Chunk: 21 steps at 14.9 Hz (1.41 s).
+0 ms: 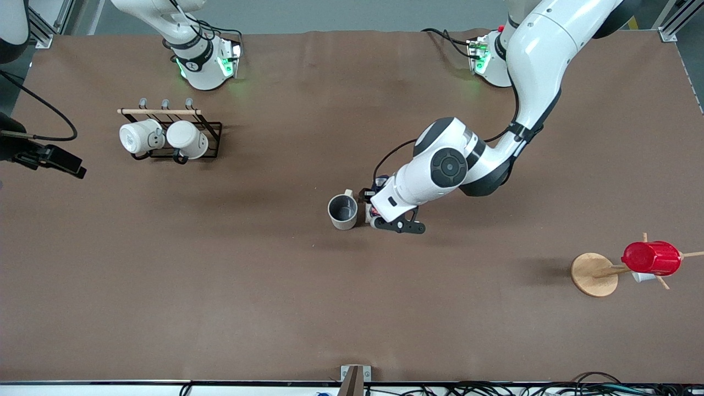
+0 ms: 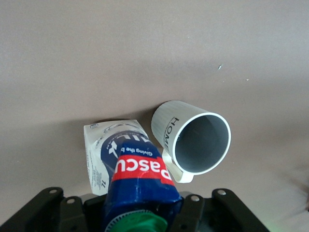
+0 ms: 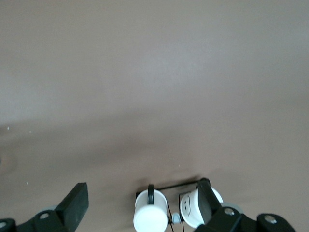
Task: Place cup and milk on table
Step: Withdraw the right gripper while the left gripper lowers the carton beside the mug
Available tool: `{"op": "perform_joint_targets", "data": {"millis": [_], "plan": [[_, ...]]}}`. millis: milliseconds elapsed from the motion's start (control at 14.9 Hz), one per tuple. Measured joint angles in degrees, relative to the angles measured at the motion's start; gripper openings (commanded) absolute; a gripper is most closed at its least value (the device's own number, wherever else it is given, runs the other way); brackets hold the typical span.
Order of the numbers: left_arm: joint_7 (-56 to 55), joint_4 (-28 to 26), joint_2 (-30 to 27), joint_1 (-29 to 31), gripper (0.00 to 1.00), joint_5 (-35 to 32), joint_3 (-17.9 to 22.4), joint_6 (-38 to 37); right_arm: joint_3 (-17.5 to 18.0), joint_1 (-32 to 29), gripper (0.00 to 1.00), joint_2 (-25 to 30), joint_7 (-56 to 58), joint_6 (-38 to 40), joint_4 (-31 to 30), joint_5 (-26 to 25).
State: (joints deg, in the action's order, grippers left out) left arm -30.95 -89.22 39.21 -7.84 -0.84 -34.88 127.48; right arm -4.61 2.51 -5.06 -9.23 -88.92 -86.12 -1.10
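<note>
The beige cup (image 1: 343,212) with a grey inside stands upright on the brown table (image 1: 330,308), near its middle. In the left wrist view the cup (image 2: 193,140) shows dark lettering and its handle. My left gripper (image 1: 375,213) is right beside the cup, shut on the top of the milk carton (image 2: 140,169), which is white and dark blue with a red label and green cap. The carton's base is at the table beside the cup. In the front view my hand hides most of the milk (image 1: 368,213). My right gripper (image 1: 55,159) is open and empty over the table's edge at the right arm's end.
A black rack (image 1: 212,140) holding two white mugs stands near the right arm's base; it also shows in the right wrist view (image 3: 159,212). A wooden stand (image 1: 594,274) with a red cup (image 1: 652,257) is at the left arm's end, nearer the front camera.
</note>
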Motion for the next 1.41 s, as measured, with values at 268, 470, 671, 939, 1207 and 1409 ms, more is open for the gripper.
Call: {"op": "perform_joint_targets", "data": {"millis": [268,470,671,939,1207,1409], "plan": [[0.00,0.40,0.67,-0.06,0.03,0.00,-0.01,0.68,0.44,0.84,1.00,0.53,0.31,0.52,0.01,0.16],[0.00,1.78,1.66,-0.47,0.03,0.00,-0.04,0.79,0.73,1.61,1.00,1.26,2.47,0.60,0.20,0.16],[0.00,2.95,2.78,-0.93,0.09,0.00,-0.04,0.79,0.65,1.61,1.00,1.55,3.39,0.50,0.34,0.15],[-0.05,3.22,3.26,-1.09,0.41,0.00,-0.04,0.79,-0.15,1.14,1.00,1.51,12.26,0.29,2.59,0.15],[-0.06,3.75,3.25,-1.10,0.76,-0.01,-0.05,0.80,-0.59,0.40,1.00,1.44,15.33,0.49,3.51,0.20],[-0.08,4.25,3.14,-1.06,1.00,-0.03,-0.04,0.80,-0.59,0.09,1.00,1.31,15.28,0.54,3.51,0.27]]}}
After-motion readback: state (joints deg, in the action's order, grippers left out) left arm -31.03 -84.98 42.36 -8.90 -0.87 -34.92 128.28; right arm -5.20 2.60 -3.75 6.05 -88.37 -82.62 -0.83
